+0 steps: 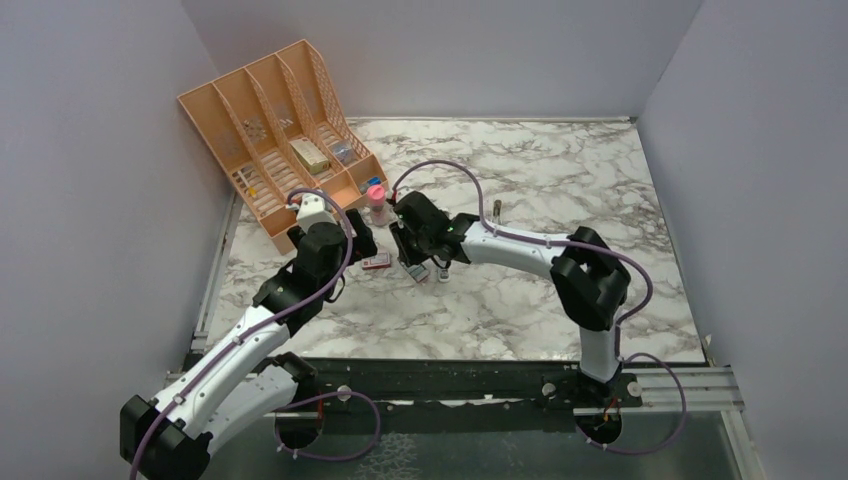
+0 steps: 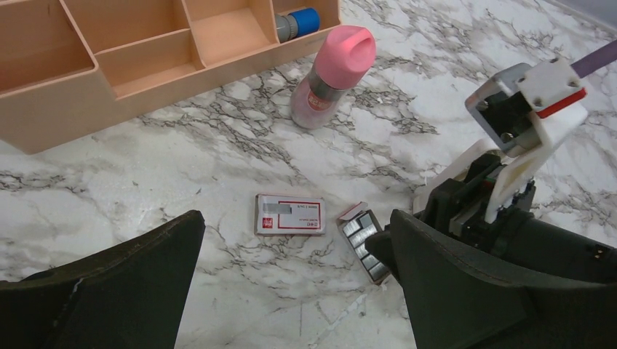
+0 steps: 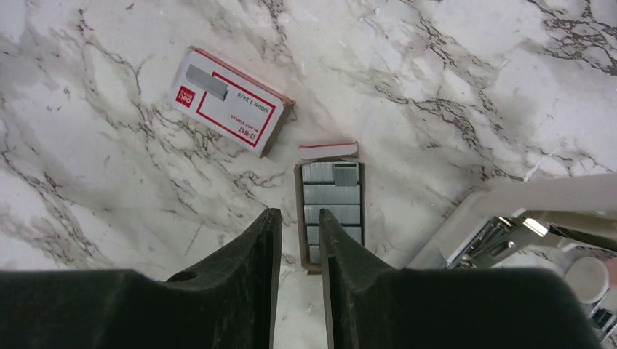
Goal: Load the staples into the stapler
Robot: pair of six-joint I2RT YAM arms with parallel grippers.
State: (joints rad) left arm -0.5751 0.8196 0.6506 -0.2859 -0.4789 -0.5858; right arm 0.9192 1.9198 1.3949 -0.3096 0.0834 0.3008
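Staples (image 3: 332, 195) under right hand (image 3: 298, 215), apparently not touching

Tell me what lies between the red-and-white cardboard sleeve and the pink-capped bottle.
Nothing. In the left wrist view, the stretch between the cardboard sleeve and the pink-capped bottle is bare marble table.

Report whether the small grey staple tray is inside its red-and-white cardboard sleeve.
Out: the grey tray lies beside the red-and-white sleeve, apart, staple strips exposed.
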